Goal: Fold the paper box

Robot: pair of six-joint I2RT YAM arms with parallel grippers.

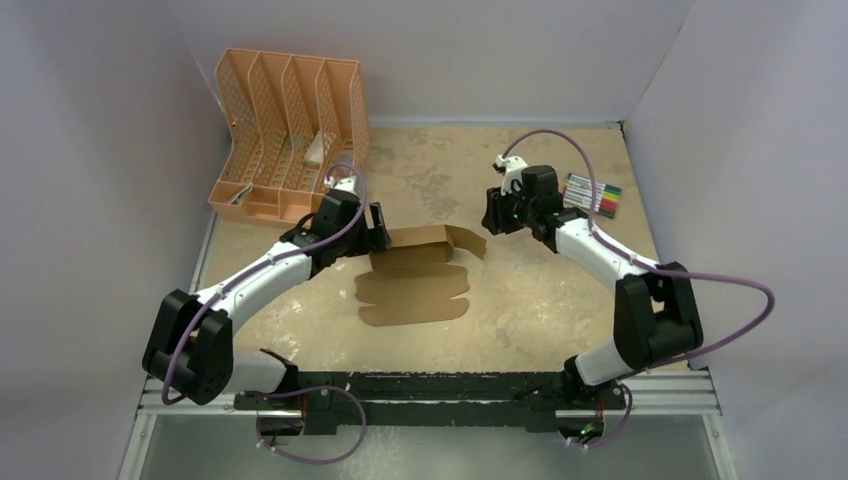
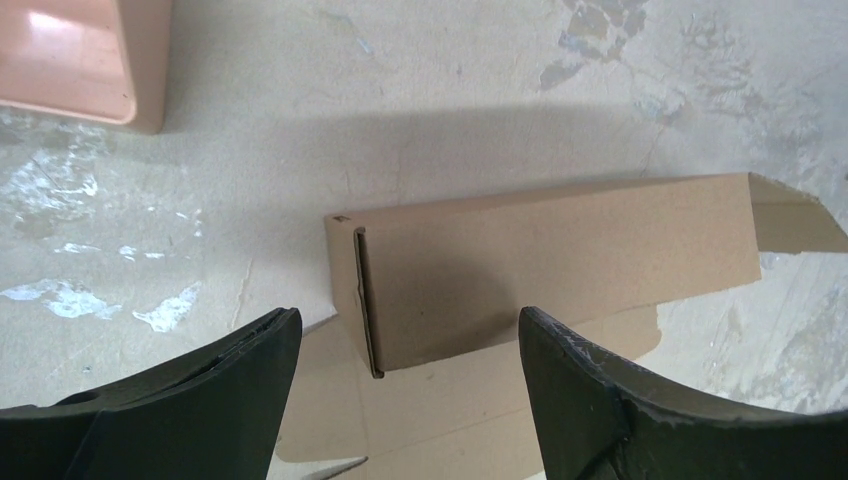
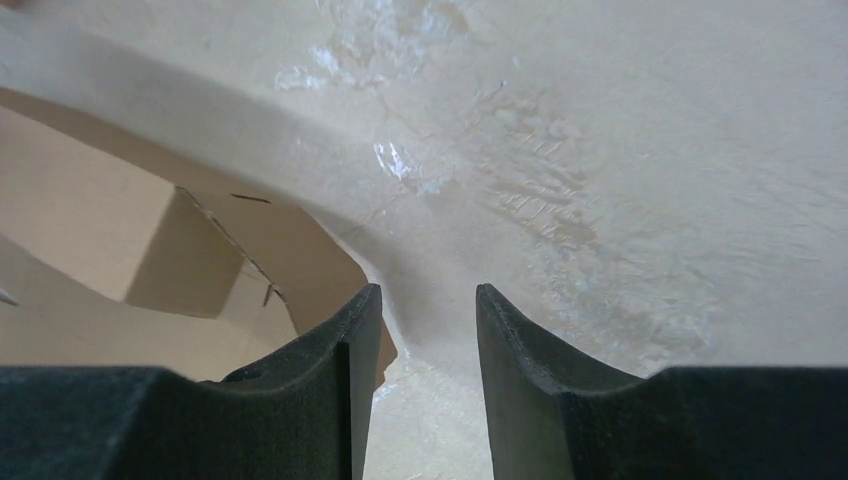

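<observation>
The brown paper box (image 1: pixel 420 275) lies mid-table, partly folded: its far panel stands up as a low wall, and scalloped flaps lie flat toward me. My left gripper (image 1: pixel 376 228) is open at the box's left end; in the left wrist view the folded panel (image 2: pixel 545 265) lies beyond the open gripper (image 2: pixel 410 335), with nothing held. My right gripper (image 1: pixel 490 215) is open and empty just right of the box's right flap; in the right wrist view the rounded flap (image 3: pixel 300 255) sits left of the gripper (image 3: pixel 428 300), with its edge beside the left fingertip.
A peach-orange slotted file organizer (image 1: pixel 285 135) stands at the back left; its corner (image 2: pixel 85 60) shows in the left wrist view. A pack of coloured markers (image 1: pixel 593 195) lies at the back right behind the right arm. White walls enclose the table.
</observation>
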